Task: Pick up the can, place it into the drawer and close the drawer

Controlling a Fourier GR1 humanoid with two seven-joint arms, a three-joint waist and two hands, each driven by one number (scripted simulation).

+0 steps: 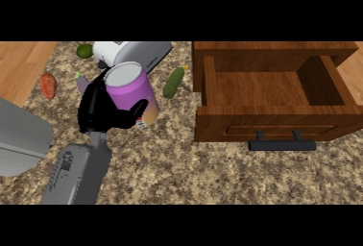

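Observation:
The purple can (131, 93) with a white top is at the left of the counter, standing upright with its top facing up. My left hand (96, 110) is shut on it: the fingers wrap its left side and the thumb crosses its near side. The wooden drawer (269, 122) stands pulled open at the right, with its bare inside showing and its black handle (282, 144) facing me. The can is well to the left of the drawer. My right hand does not show.
A cucumber (174, 81) lies between the can and the drawer. A white-grey appliance (138, 50) and a lime (85, 50) are behind the can. A sweet potato (47, 85) lies at the left. A big grey rounded shape (21, 139) fills the left edge.

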